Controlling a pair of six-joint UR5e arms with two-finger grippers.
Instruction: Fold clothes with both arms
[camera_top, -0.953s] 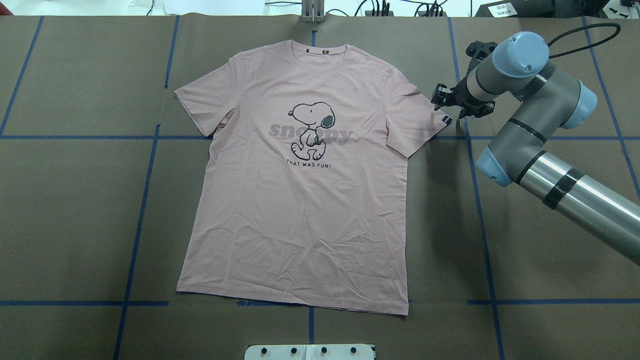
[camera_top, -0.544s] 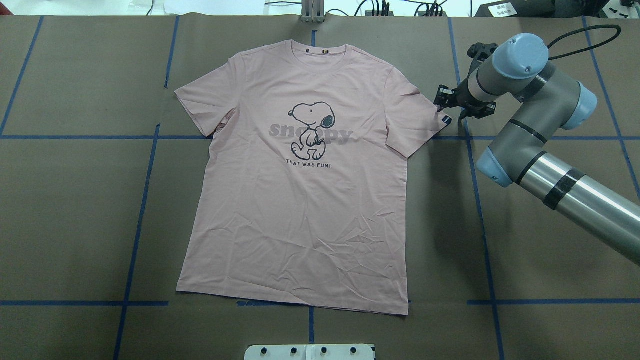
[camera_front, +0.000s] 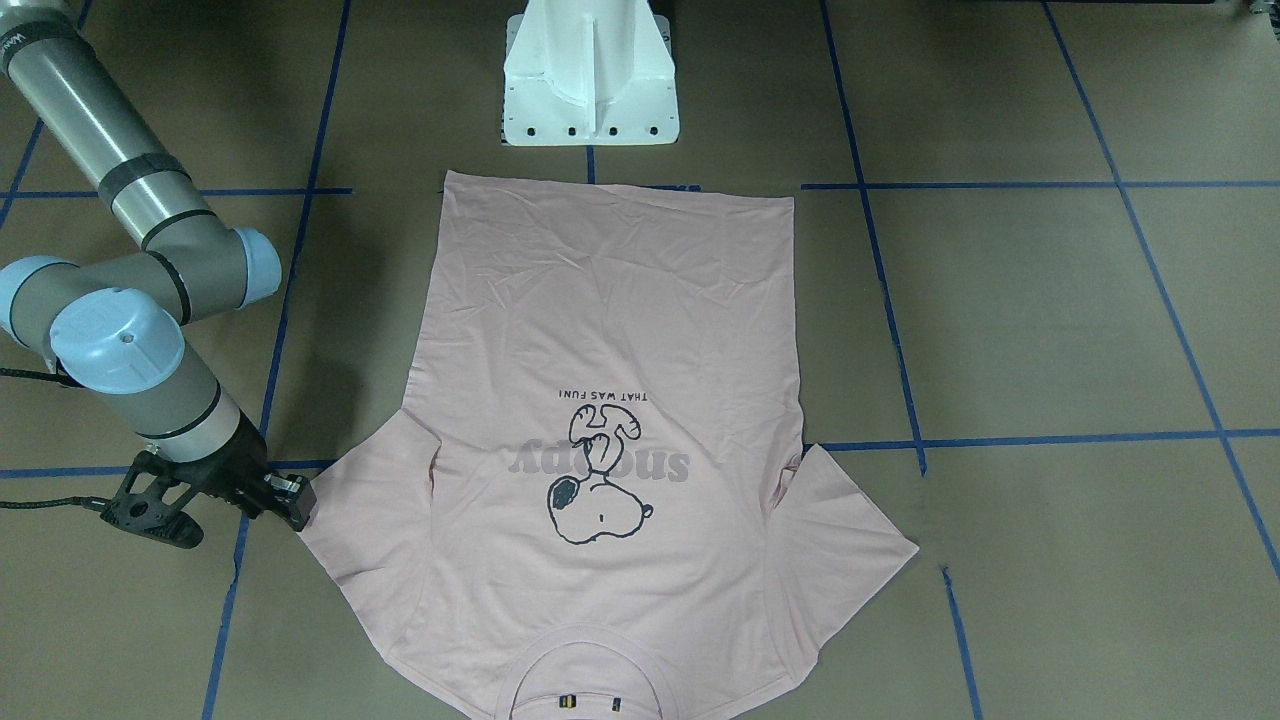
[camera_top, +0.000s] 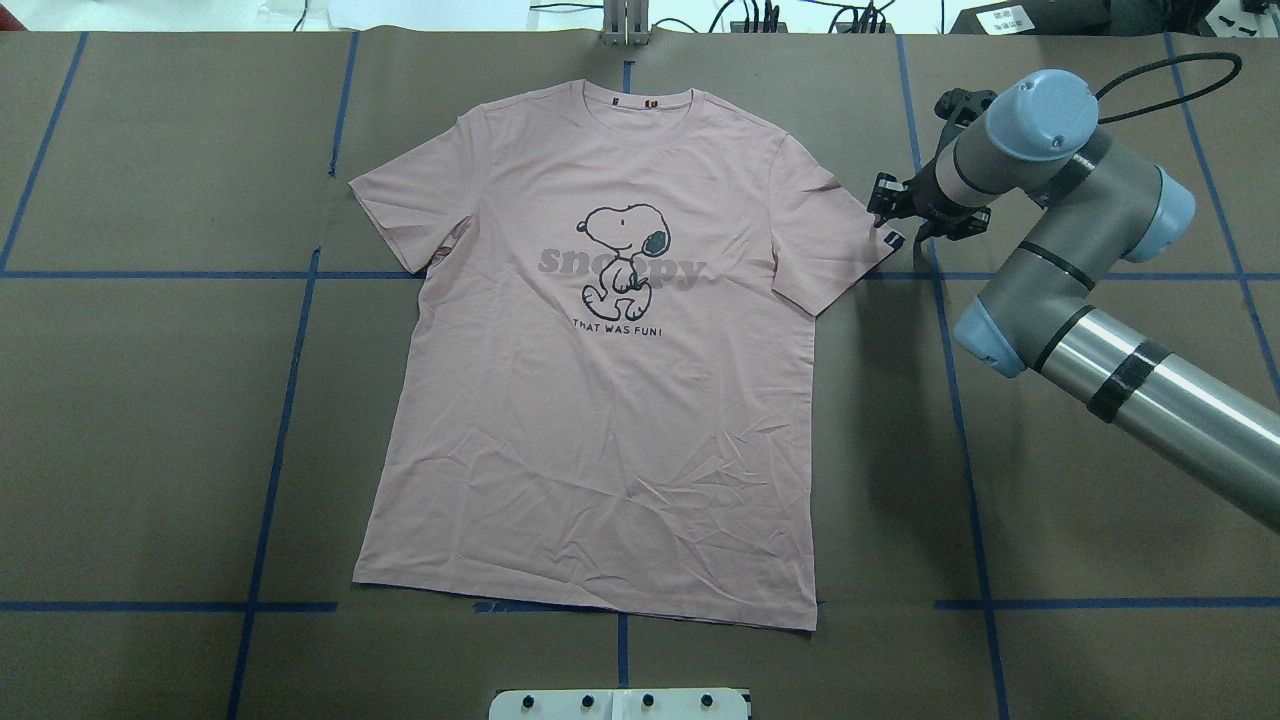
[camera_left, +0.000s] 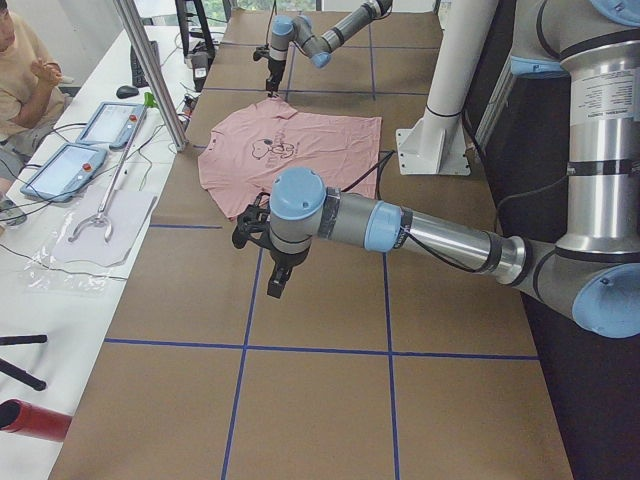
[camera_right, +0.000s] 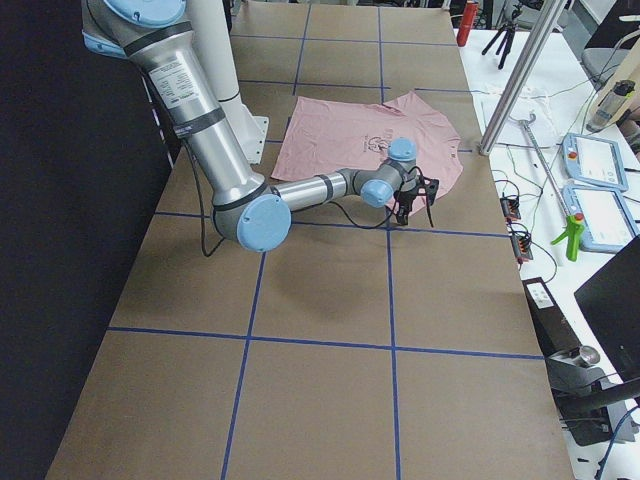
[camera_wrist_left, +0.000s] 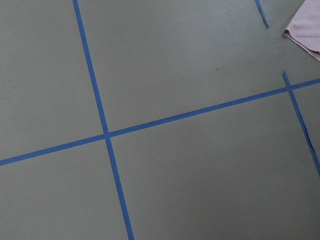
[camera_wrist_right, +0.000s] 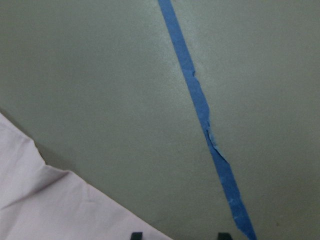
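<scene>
The pale pink T-shirt (camera_top: 600, 420) lies flat on the brown table, dog print up, collar toward the far edge. My right gripper (camera_top: 890, 215) hovers low at the outer edge of the sleeve on the overhead view's right, beside the small dark sleeve tag (camera_top: 893, 240). In the right wrist view its fingertips (camera_wrist_right: 135, 235) stand apart, with pink cloth (camera_wrist_right: 45, 205) by one of them and nothing held. The front view shows that gripper (camera_front: 298, 500) right at the sleeve's hem. My left gripper (camera_left: 277, 285) hangs over bare table short of the shirt; I cannot tell whether it is open or shut.
Blue tape lines (camera_top: 290, 400) cross the brown table cover. The white pedestal base (camera_front: 590, 90) stands just past the shirt's hem. A side bench with tablets (camera_left: 110, 125), a metal post (camera_left: 150, 70) and a seated person (camera_left: 20, 80) runs along the far edge.
My right gripper has edged slightly down toward the sleeve tag. The shirt has not moved.
</scene>
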